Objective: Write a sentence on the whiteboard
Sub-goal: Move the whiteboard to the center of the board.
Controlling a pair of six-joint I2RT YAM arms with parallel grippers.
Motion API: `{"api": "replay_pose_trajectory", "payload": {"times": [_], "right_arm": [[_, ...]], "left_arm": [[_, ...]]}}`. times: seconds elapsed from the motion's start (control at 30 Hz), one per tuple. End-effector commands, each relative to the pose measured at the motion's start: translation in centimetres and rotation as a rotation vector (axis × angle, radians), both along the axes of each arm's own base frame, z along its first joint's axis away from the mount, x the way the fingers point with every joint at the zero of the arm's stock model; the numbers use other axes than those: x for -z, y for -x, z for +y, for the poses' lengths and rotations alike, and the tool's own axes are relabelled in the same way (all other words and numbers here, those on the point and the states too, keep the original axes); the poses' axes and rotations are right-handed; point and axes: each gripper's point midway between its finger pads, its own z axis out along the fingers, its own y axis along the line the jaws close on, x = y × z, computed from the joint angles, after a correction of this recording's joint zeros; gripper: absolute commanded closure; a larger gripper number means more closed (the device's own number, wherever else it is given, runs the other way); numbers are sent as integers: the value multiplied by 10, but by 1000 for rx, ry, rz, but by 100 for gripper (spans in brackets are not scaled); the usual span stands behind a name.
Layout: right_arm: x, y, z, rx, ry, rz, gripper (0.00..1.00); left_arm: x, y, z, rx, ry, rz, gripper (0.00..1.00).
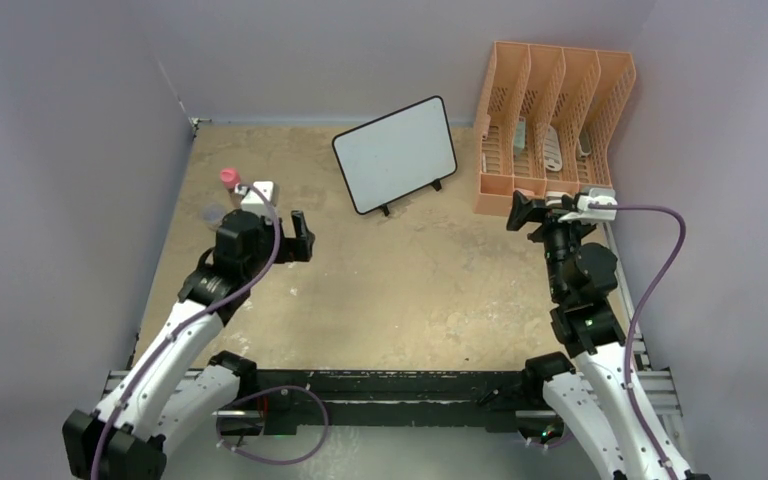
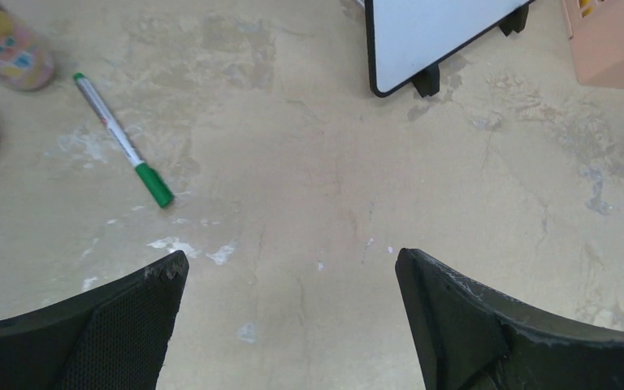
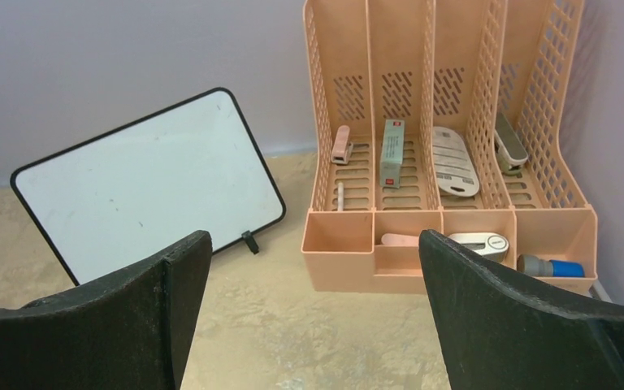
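Inspecting both claws: my left claw (image 2: 292,264) has its jaws wide apart and holds nothing; my right claw (image 3: 313,244) is likewise spread and empty. The whiteboard (image 1: 396,153) stands on its feet at the far middle of the table (image 1: 380,300), face blank, no lettering on it. The green marker (image 2: 122,140) lies flat, ahead and left of my left claw, well apart from it. Its long axis slants from far-left to near-right, thick green end nearest me. Judgement: the left arm is nearer and should close its jaws across that slant. The right claw faces the board and the orange rack (image 3: 374,236).
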Motion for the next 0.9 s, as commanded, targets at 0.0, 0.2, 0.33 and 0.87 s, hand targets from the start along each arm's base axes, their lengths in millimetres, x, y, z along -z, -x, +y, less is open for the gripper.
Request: {"api": "replay_pose_trajectory", "payload": {"times": [0.0, 0.2, 0.33, 0.87], "right_arm": [[-11, -2, 7, -36, 21, -24, 1], [1, -6, 12, -58, 40, 3, 1], [3, -7, 12, -59, 55, 3, 1], [3, -2, 13, -73, 60, -19, 1]], "left_arm": [[-5, -14, -27, 7, 132, 92, 2], [20, -35, -54, -41, 179, 241, 4], [30, -52, -76, -96, 166, 285, 6], [80, -129, -175, -182, 92, 348, 18]]}}
